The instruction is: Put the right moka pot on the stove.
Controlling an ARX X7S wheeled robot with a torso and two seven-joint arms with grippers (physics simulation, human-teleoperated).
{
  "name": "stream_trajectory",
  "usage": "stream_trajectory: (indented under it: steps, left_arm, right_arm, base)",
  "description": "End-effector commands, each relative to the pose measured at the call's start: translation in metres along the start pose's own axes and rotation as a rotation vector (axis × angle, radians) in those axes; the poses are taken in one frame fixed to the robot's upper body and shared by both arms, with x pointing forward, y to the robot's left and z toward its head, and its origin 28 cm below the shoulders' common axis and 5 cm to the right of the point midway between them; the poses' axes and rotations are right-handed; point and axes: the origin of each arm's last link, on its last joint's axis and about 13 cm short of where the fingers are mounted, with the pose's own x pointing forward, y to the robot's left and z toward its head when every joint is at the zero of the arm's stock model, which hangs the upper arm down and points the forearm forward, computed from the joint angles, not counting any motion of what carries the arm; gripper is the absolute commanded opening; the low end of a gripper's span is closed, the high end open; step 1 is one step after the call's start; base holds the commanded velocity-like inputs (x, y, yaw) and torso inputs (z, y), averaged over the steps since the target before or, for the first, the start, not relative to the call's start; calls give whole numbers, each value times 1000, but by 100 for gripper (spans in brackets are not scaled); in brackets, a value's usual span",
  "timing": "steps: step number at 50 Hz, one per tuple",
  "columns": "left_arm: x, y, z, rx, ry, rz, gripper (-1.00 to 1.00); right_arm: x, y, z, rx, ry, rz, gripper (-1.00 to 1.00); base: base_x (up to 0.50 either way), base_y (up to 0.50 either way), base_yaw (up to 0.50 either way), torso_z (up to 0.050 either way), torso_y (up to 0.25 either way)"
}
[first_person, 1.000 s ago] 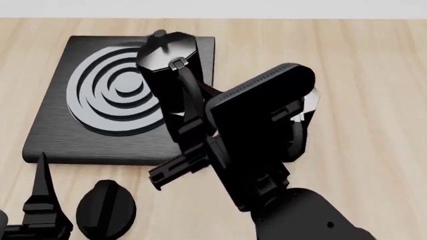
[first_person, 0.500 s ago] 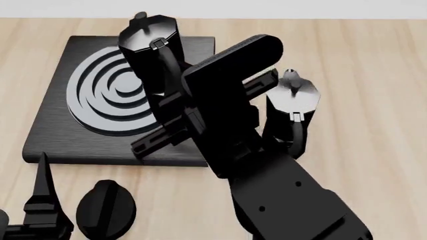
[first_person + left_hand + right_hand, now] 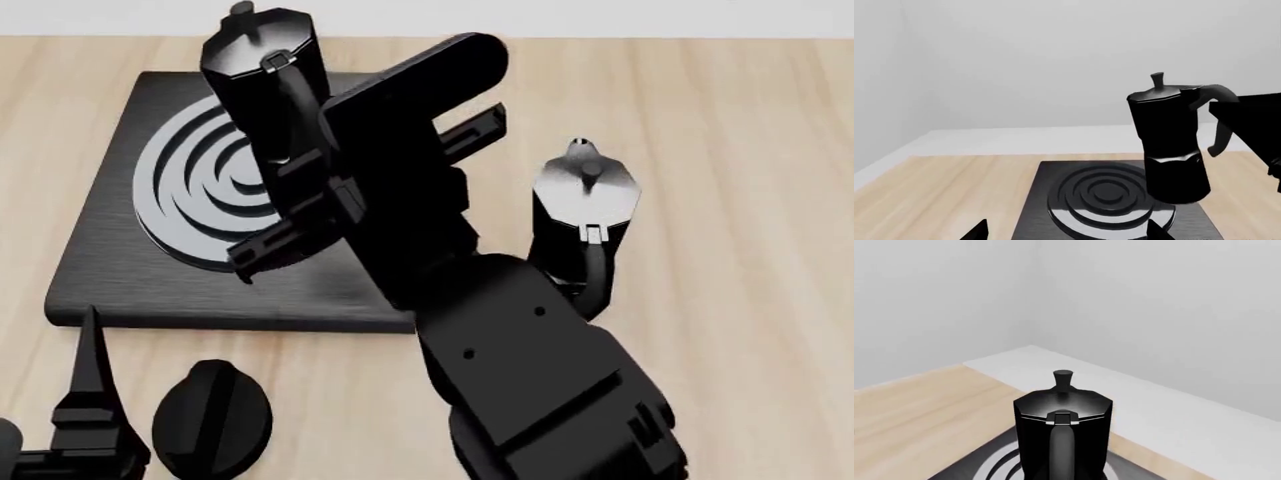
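The right moka pot [image 3: 256, 85], black and faceted with a small lid knob, hangs over the stove [image 3: 120, 270]. My right gripper [image 3: 299, 165] is shut on its curved handle. In the left wrist view the pot [image 3: 1171, 145] leans slightly above the right side of the stove's silvery rings [image 3: 1101, 200]. In the right wrist view the pot [image 3: 1064, 410] fills the middle with its handle facing the camera, and the fingers are hidden. My left gripper [image 3: 1066, 232] stands open near the stove's front edge, holding nothing; one finger [image 3: 88, 370] shows in the head view.
A second identical moka pot [image 3: 587, 200] stands on the wooden table [image 3: 747, 150] right of the stove, close beside my right arm. A small black oval knob [image 3: 211, 415] lies in front of the stove near my left gripper. A white wall rises behind the table.
My right arm has carried the pot leftward and farther back, from the stove's right edge to above its rings. The second pot, earlier hidden behind the arm, now shows.
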Motion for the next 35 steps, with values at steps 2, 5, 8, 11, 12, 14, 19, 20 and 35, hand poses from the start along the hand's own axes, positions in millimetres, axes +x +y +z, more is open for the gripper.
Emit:
stream_trajectory:
  steps: [2,5,8,11,12,14,19,20,35]
  left_arm:
    - [0,0,-1,3,7,-4,100]
    - [0,0,0,2,8,-7,100]
    - [0,0,0,2,7,-7,100]
    - [0,0,0,2,6,-7,100]
    - [0,0,0,2,5,-7,100]
    - [0,0,0,2,4,-7,100]
    - [0,0,0,2,4,-6,100]
    - [0,-1,-1,3,5,-7,100]
    - [0,0,1,0,2,-12,100]
  right_arm:
    - [20,-1,4,-18,-34,17,-100]
    - [26,-1,4,-16,-38,24,-100]
    - [29,0,3,-19,-38,32,-100]
    - [33,3,3,-20,-39,44,-100]
    - [34,5,3,-19,-40,47,-100]
    - [37,7,2,-22,-39,55,-100]
    - [42,9,2,-25,-44,71,-100]
    - [43,10,2,-24,-46,72,-100]
    - [68,8,0,-15,-59,67,-100]
  base:
    - [0,0,0,0,0]
    - [0,0,0,0,0]
    - [0,0,0,0,0]
    - [0,0,0,0,3]
    - [0,0,0,0,0]
    - [0,0,0,0,0]
    - [0,0,0,0,0]
    - [0,0,0,0,10]
    - [0,0,0,1,1]
